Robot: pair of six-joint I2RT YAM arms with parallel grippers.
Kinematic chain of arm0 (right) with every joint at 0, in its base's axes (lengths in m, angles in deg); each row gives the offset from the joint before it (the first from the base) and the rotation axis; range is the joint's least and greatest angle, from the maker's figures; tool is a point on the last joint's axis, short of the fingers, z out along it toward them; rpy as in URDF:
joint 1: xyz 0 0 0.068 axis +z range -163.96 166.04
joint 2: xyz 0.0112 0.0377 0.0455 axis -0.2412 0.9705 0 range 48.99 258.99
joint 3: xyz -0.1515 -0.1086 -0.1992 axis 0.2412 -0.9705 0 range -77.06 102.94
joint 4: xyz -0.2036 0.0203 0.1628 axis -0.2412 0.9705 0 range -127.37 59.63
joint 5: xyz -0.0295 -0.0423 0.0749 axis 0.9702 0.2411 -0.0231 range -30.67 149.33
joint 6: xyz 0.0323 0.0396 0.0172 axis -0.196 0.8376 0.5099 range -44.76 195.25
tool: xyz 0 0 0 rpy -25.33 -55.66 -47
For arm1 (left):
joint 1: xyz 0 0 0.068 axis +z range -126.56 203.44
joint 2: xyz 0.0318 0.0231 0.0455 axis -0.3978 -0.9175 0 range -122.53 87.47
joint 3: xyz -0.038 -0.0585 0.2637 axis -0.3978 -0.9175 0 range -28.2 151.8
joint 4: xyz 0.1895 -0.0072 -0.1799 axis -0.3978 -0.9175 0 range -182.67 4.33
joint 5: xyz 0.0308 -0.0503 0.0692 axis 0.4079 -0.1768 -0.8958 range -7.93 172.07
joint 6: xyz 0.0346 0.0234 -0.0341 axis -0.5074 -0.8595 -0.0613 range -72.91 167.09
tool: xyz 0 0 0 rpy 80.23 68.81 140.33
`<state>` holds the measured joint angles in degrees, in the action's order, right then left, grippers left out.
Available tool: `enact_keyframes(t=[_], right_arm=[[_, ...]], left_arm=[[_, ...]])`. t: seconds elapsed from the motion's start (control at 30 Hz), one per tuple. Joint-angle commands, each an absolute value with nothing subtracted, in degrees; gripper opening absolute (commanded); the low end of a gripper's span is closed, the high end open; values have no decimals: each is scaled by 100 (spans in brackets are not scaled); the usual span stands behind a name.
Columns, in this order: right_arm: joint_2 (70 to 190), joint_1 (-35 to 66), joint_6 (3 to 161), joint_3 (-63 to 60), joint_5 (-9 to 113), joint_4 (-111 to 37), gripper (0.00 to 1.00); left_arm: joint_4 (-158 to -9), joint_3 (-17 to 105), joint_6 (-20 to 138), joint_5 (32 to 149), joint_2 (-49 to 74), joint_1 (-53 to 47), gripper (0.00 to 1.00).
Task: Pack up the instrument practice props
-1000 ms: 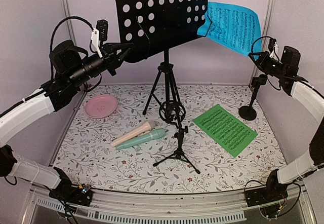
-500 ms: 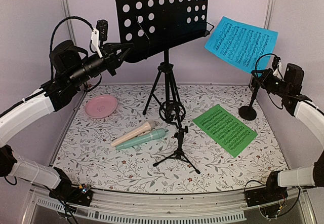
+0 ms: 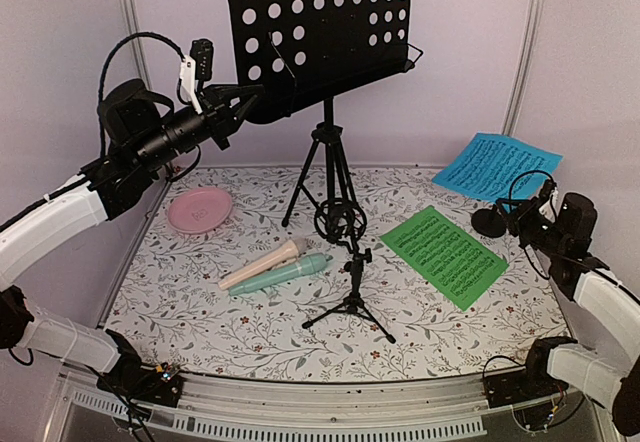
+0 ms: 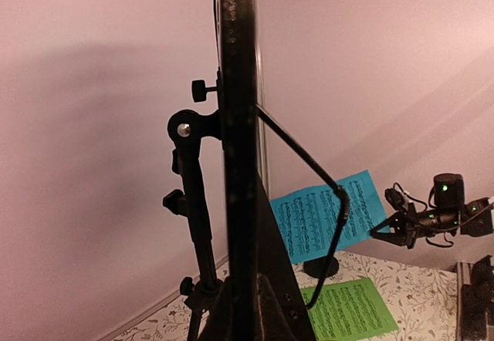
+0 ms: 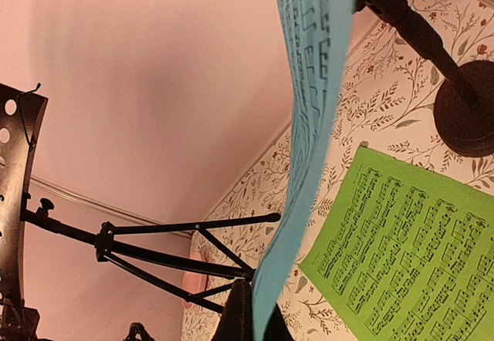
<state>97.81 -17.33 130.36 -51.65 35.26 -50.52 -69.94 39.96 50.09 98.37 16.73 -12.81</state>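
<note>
Though edge-on from the right wrist, blue sheet (image 3: 497, 165) faces overhead

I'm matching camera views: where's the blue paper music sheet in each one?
Top external: blue paper music sheet, right side, middle height.
Left wrist: sheet, lower middle.
Right wrist: sheet, edge-on, from top centre down to the bottom edge.
Shared landmark: green paper music sheet, lying flat nearby.

microphones (image 3: 275, 267) left of small tripod (image 3: 352, 302), music rack (image 3: 320, 32) behind
</note>
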Motion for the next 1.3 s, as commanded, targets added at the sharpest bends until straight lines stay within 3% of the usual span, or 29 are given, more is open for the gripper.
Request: enact_keyframes(t=[0.0,0.83,1.27], right_arm=[[9545,-1628,13472,-5645,3960,-5491,0],[9749,-821,13934,-6671,4544,-5862,0],[10776,-616,14034,-6844,4350,-6765,0]], left_arm=[[-6734,4132,4797,9897,1848,-1286,0],[-6739,4114,4788,9876,1892,-1290,0],[-6739,4106,4770,9842,1892,-1286,0]])
